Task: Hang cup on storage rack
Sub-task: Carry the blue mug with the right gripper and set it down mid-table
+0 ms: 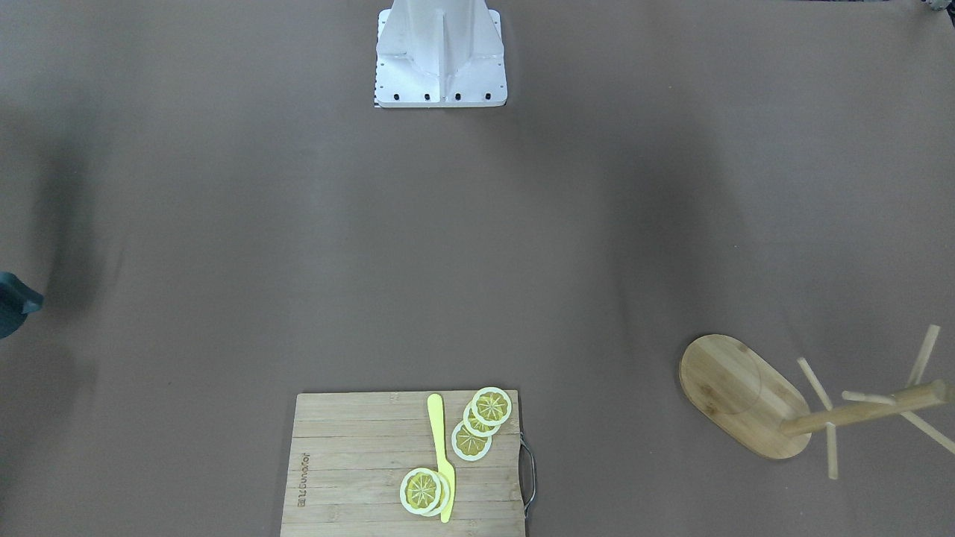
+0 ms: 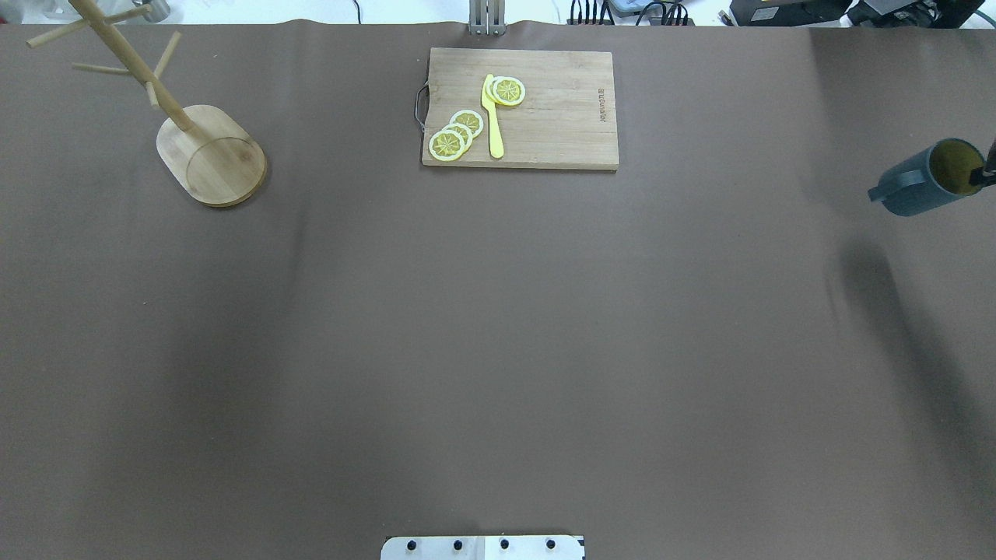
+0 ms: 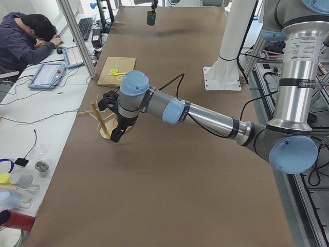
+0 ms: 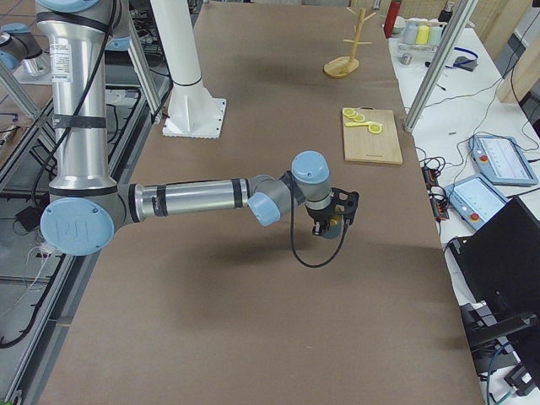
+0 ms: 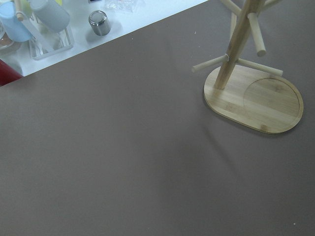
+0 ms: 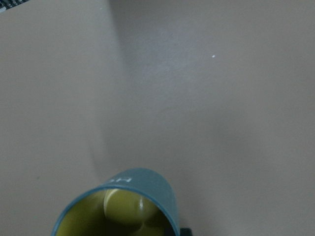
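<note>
The dark teal cup [image 2: 918, 185] hangs above the table at the far right of the overhead view, nearly upright with its yellowish inside showing and its handle toward the table's middle. My right gripper [image 4: 335, 226] is shut on its rim; one finger [image 2: 990, 165] reaches into the mouth. The right wrist view shows the cup's rim [image 6: 142, 189] at the bottom. The bamboo storage rack [image 2: 212, 155] stands upright at the far left, with nothing on its pegs. My left gripper [image 3: 117, 135] hovers close to the rack [image 3: 105, 126]; it is open.
A bamboo cutting board [image 2: 560, 117] with lemon slices [image 2: 455, 136] and a yellow knife [image 2: 492, 117] lies at the far middle edge. The robot base [image 1: 440, 56] sits at the near edge. Cups and a metal tin [image 5: 100, 23] stand beyond the table's left end, and a person [image 3: 25, 36] sits there.
</note>
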